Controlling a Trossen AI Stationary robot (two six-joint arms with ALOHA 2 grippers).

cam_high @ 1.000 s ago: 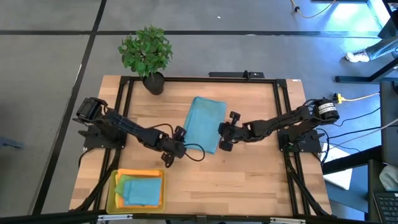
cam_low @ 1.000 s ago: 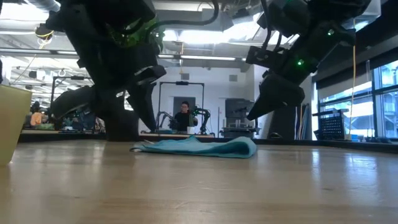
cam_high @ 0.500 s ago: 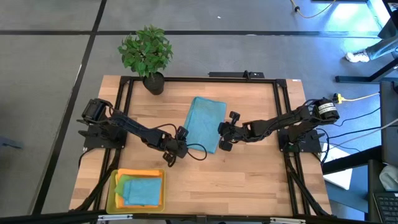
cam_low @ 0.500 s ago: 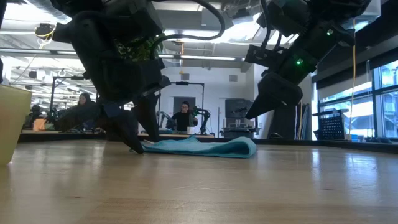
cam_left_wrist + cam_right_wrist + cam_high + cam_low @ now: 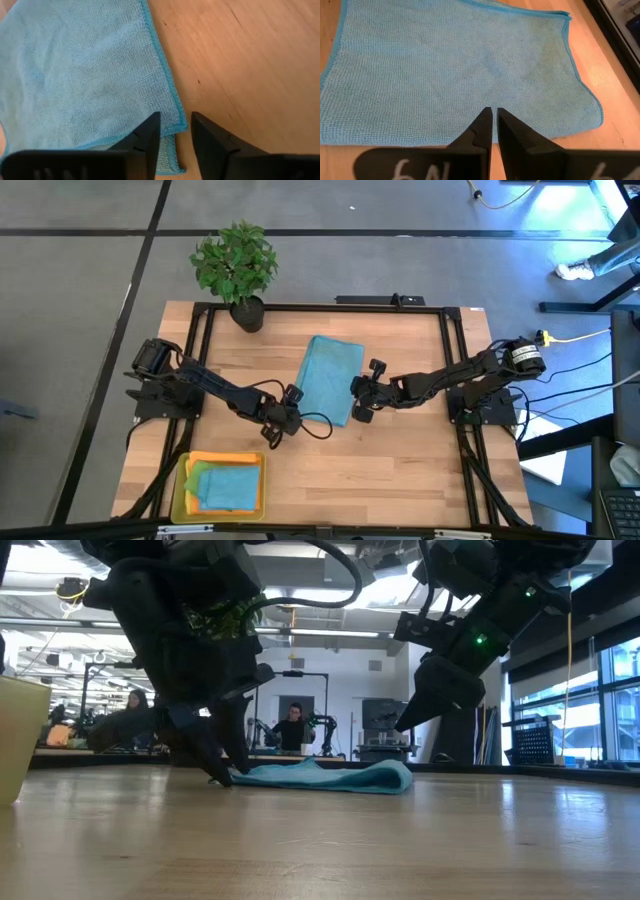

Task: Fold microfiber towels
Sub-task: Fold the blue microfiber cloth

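Note:
A teal-blue microfiber towel (image 5: 328, 378) lies folded in layers on the middle of the table, also showing in the low view (image 5: 330, 776). My left gripper (image 5: 175, 131) is open and points down at the towel's near left corner, its tips at table height (image 5: 225, 772). One finger stands over the cloth and the other over bare wood. My right gripper (image 5: 492, 117) is shut and empty. It hangs clear above the towel's right edge (image 5: 405, 725). My left gripper comes from above with its fingers on either side of the towel's corner edge (image 5: 181, 127). I cannot tell whether they touch the cloth. The towel lies flat on the table.
A yellow plastic tray (image 5: 180, 490) at the near left holds folded towels, a teal one (image 5: 228, 488) on top. A potted plant (image 5: 235, 265) stands at the far left corner. Bare wood lies near and right of the towel.
My left gripper has gone down to the table at the towel's near left corner. The towel has kept its place and shape.

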